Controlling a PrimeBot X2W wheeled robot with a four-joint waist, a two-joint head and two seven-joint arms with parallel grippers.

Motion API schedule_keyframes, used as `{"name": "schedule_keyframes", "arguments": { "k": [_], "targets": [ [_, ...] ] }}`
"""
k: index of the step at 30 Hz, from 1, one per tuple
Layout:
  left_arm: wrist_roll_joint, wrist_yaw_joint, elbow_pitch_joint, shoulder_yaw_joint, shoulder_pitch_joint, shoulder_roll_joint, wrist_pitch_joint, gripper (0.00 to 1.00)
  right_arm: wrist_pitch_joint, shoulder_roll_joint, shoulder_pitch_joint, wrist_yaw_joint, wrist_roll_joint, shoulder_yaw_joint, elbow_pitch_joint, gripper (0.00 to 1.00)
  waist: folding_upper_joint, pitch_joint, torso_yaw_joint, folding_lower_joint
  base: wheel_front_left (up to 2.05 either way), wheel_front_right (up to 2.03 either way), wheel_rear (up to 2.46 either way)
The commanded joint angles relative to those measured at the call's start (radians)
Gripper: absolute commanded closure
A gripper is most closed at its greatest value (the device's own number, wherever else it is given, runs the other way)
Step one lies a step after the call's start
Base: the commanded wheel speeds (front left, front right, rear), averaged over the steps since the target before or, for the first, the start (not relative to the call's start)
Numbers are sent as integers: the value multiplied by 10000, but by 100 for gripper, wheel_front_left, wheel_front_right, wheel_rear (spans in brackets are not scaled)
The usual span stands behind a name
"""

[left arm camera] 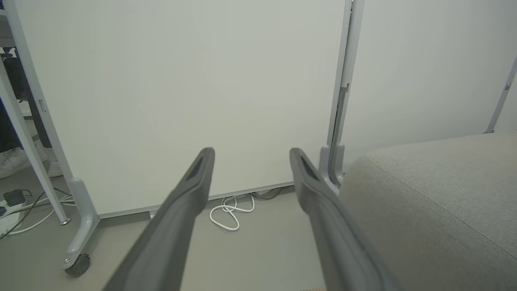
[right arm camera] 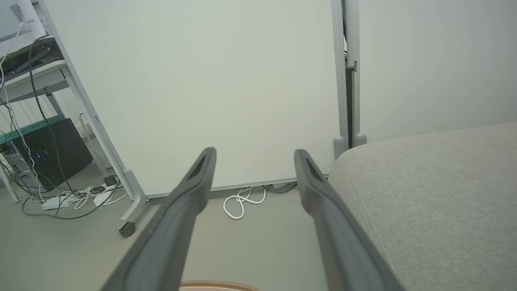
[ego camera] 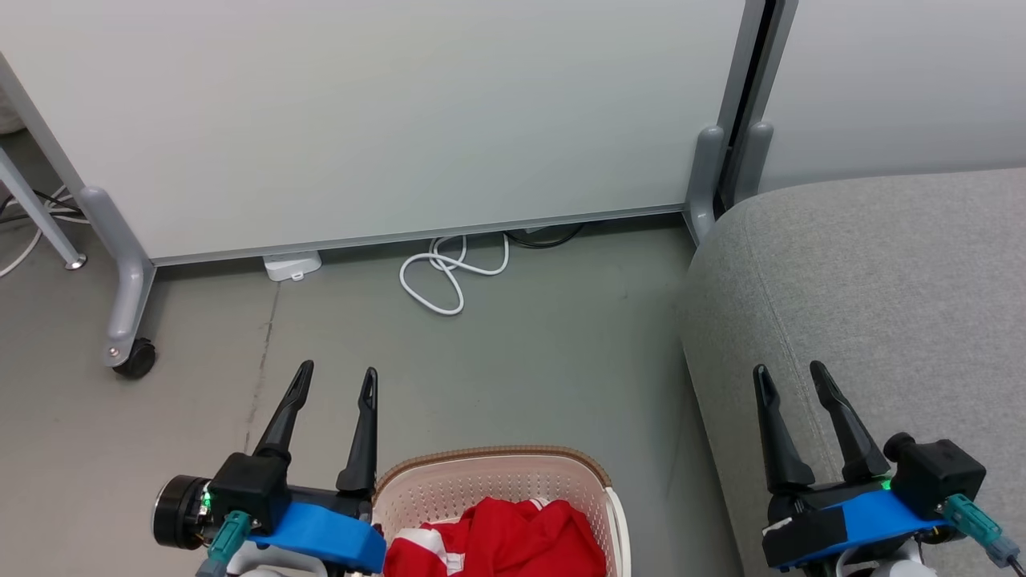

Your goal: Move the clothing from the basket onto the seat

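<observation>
**Red clothing (ego camera: 513, 537) heaped in the basket (ego camera: 489, 455), both arms empty**

Cream plastic with a brown woven-look rim, the basket stands on the grey floor (ego camera: 521, 361). Just to its left hangs the left gripper (ego camera: 337, 370), jaws apart, holding nothing. Well to the basket's right, over the light-grey seat (ego camera: 882, 280), the right gripper (ego camera: 788, 369) has its jaws apart too. Beyond the basket a white cable (ego camera: 445, 276) coils below a pale partition (ego camera: 385, 112).

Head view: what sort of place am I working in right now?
Likely an office or lab corner staged as a living room, not a home: wheeled partition panels stand on a hard grey floor, loose white cable lies at their foot, and a grey seat sits beside the laundry basket.
</observation>
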Motion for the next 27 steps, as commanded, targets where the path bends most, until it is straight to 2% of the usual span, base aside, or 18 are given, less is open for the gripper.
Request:
{"name": "schedule_keyframes", "arguments": {
  "k": [1, 17, 27],
  "targets": [
    [182, -18, 3, -13, -87, 43, -81, 0, -73, -67, -65, 21, -187, 34, -61, 0, 0, 0, 3, 0, 0, 0, 0],
    [1306, 67, 808, -94, -249, -94, -366, 0, -362, -76, -18, 25, -1271, 88, -26, 0, 0, -35, 56, 0, 0, 0, 0],
    [1311, 84, 731, 11, -199, -130, -357, 0, -344, -70, -14, 16, -1456, -308, 196, 0, 0, -60, 52, 0, 0, 0, 0]
  ]
}}
